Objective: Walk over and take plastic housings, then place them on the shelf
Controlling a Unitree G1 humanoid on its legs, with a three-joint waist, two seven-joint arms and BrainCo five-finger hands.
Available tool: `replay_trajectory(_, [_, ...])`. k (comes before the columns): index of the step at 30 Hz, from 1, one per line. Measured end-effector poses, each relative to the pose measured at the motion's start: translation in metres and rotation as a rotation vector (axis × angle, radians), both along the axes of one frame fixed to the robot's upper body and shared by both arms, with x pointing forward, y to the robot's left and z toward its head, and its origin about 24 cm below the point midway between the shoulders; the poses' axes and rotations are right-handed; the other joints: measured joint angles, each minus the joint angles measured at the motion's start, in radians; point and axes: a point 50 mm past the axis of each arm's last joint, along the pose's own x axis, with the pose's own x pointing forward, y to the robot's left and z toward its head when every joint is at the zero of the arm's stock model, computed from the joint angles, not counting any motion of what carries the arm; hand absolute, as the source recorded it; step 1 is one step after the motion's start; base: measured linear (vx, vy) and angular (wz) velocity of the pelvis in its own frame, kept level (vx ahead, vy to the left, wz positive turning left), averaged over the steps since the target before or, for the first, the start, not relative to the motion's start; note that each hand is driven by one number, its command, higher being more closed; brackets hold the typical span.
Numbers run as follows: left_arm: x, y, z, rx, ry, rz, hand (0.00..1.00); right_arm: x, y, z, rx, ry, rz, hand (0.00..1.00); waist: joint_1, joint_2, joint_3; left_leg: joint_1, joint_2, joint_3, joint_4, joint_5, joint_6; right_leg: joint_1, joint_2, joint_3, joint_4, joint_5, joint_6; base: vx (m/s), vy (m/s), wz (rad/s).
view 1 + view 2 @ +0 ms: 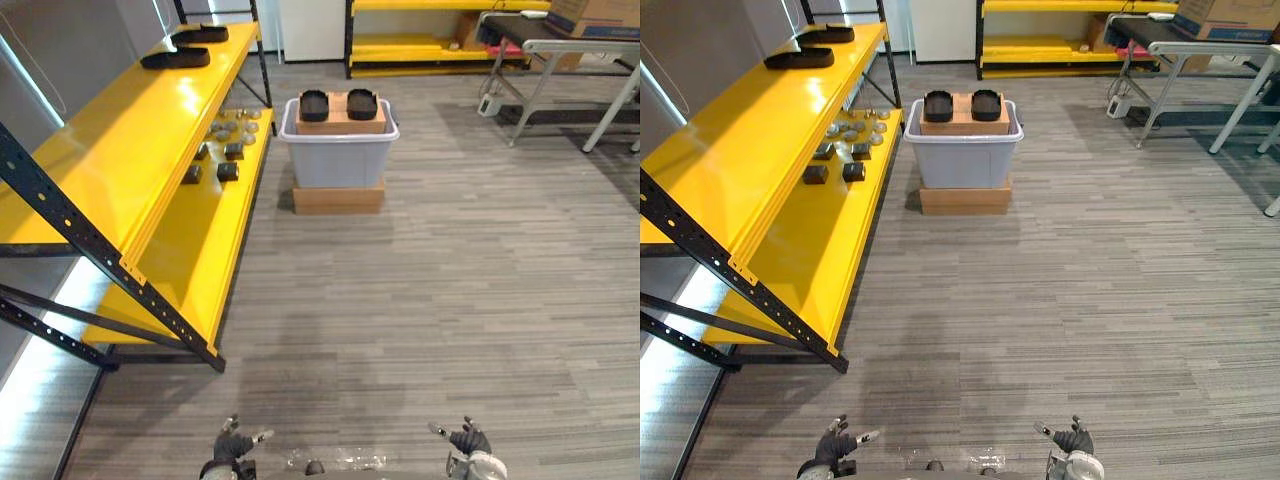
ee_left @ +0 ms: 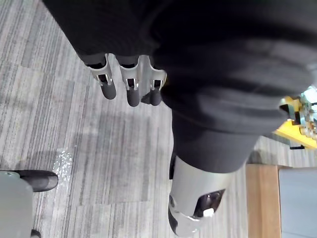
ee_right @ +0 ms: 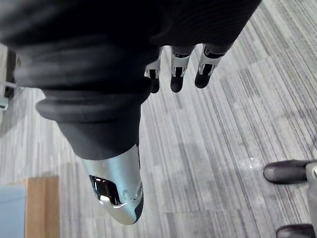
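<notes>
Two black plastic housings [image 1: 314,104] [image 1: 362,102] lie side by side on a cardboard box inside a grey tote [image 1: 338,155] ahead on the floor. Two more black housings [image 1: 176,58] [image 1: 200,34] rest on the top level of the yellow shelf [image 1: 120,160] at my left. My left hand [image 1: 232,446] and right hand [image 1: 468,440] hang low at the bottom edge, far from the tote. Both are open with relaxed fingers and hold nothing, as the left wrist view [image 2: 130,84] and right wrist view [image 3: 173,69] show.
The tote stands on a flat cardboard box [image 1: 338,197]. Several small dark and grey parts [image 1: 228,150] lie on the lower yellow shelf level. A grey table [image 1: 560,50] with a cardboard box stands at the far right. Another yellow rack [image 1: 420,40] lines the back wall.
</notes>
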Motion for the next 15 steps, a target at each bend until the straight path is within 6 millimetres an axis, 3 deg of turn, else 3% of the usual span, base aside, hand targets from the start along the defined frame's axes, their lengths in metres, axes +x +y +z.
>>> replay_trajectory(5, [0.011, 0.002, 0.009, 0.013, -0.063, -0.007, 0.00, 0.016, -0.014, 0.014, -0.062, -0.069, 0.034, 0.00, 0.001, 0.018, 0.010, 0.013, -0.001, 0.003, -0.017, 0.000, 0.000, 0.011, 0.000, 0.017, -0.021, 0.005, 0.007, 0.05, 0.004, -0.08])
replay_trajectory(15, [0.015, 0.011, 0.014, 0.021, -0.093, 0.034, 0.00, 0.021, -0.020, 0.018, -0.076, -0.087, 0.036, 0.00, 0.001, 0.025, 0.023, 0.012, 0.002, 0.005, -0.017, -0.008, 0.009, 0.008, 0.004, 0.028, -0.025, 0.010, 0.003, -0.01, 0.001, -0.02])
